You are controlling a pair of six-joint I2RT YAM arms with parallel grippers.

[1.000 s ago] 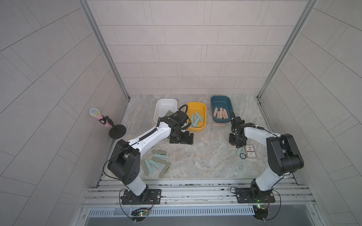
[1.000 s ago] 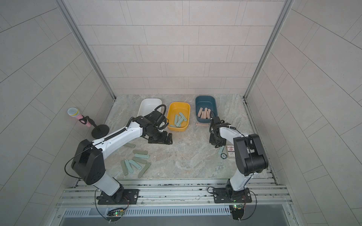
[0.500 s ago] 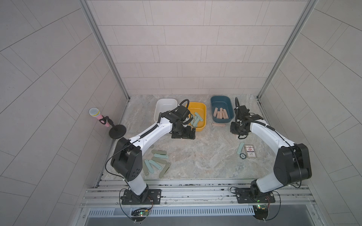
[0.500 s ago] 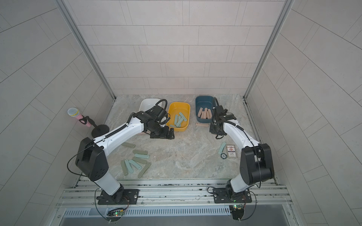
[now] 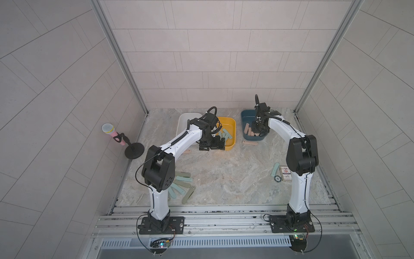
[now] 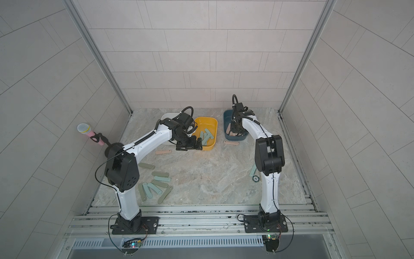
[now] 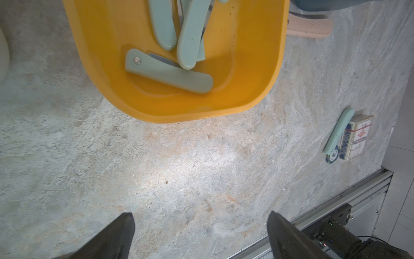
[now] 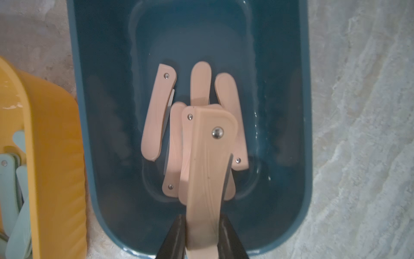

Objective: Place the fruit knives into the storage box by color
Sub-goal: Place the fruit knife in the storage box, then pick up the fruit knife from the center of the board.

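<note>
My right gripper (image 8: 202, 220) hangs over the blue bin (image 8: 100, 89), shut on a peach-pink fruit knife (image 8: 208, 157) whose far end points down into it. Several pink knives (image 8: 156, 112) lie on the bin's floor. Just in front of the yellow bin (image 7: 100, 67), my left gripper (image 7: 199, 216) is open and empty above bare table. That bin holds light teal knives (image 7: 168, 71). In both top views a pile of green and teal knives (image 5: 182, 181) (image 6: 156, 186) lies at the front left. Single pink knives (image 5: 249, 142) (image 6: 163, 152) lie on the table.
A white bin (image 5: 182, 118) stands left of the yellow one. By the right arm a teal knife (image 5: 274, 169) lies against a printed card box (image 5: 286, 176) and a small round disc (image 5: 277, 178). A pink microphone on a stand (image 5: 112, 132) is at the left wall.
My right arm has swung from the table near the card box back to the blue bin, carrying the pink knife. The left gripper has edged toward the yellow bin, still open.
</note>
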